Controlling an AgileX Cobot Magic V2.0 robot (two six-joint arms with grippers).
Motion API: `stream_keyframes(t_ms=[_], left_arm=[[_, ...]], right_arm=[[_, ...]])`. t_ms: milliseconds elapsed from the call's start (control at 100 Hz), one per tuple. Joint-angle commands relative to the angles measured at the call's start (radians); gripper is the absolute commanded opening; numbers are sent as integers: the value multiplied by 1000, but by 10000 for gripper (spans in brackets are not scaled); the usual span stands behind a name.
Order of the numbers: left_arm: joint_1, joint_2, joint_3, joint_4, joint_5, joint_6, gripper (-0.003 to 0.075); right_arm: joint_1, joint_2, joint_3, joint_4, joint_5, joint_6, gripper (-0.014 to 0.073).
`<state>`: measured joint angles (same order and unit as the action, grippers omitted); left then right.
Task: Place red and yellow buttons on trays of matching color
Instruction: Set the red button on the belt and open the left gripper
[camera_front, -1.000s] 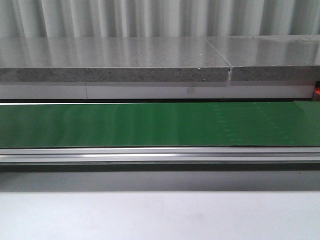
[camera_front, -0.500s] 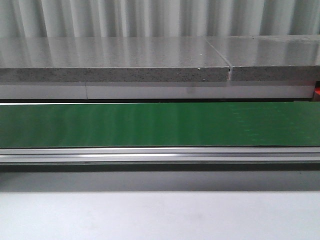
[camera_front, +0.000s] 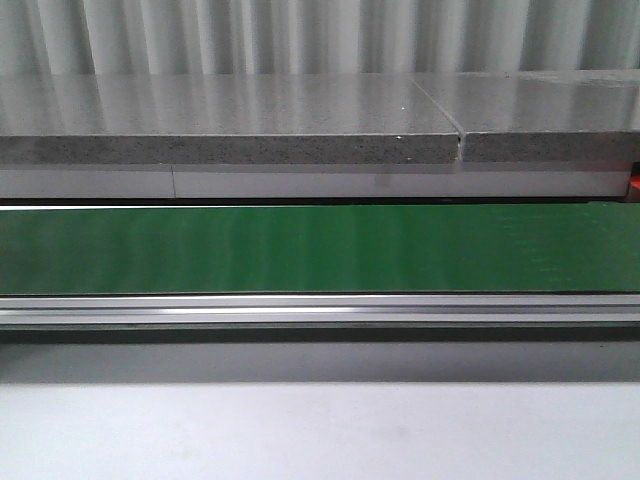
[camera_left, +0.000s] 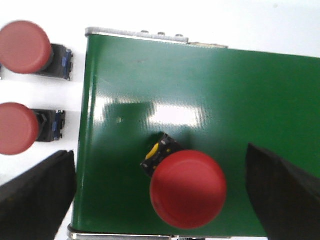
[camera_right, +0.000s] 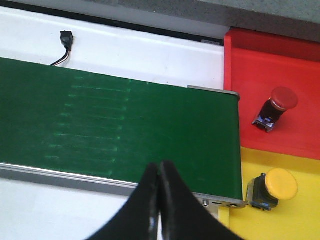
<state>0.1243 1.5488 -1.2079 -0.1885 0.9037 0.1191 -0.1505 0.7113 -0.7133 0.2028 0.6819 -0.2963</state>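
Observation:
In the left wrist view a red button (camera_left: 188, 189) with a black base lies on the green conveyor belt (camera_left: 200, 90), near its end. My left gripper (camera_left: 159, 172) is open, one finger on each side of this button and not touching it. Two more red buttons (camera_left: 22, 46) (camera_left: 15, 127) lie on the white surface beyond the belt's end. In the right wrist view my right gripper (camera_right: 160, 170) is shut and empty over the belt's edge. A red button (camera_right: 280, 102) lies on the red tray (camera_right: 250, 75). A yellow button (camera_right: 277, 186) lies on the yellow tray (camera_right: 300, 220).
The front view shows the green belt (camera_front: 320, 248), its metal rail (camera_front: 320, 308), a grey stone ledge (camera_front: 230, 130) behind and the white table (camera_front: 320, 430) in front. A small black cable plug (camera_right: 66, 39) lies on the white surface beside the belt.

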Motion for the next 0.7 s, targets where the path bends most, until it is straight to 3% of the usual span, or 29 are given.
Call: stream_keyframes(t_ms=[0, 250, 690], left_arm=[[-18, -71, -52, -24, -16, 6, 603], [19, -169, -44, -10, -31, -24, 589], [341, -215, 130, 39, -181, -202, 589]], right_arm=[[0, -4, -23, 3, -61, -9, -67], [0, -4, -23, 3, -61, -9, -67], [0, -4, -23, 3, -61, -9, -67]])
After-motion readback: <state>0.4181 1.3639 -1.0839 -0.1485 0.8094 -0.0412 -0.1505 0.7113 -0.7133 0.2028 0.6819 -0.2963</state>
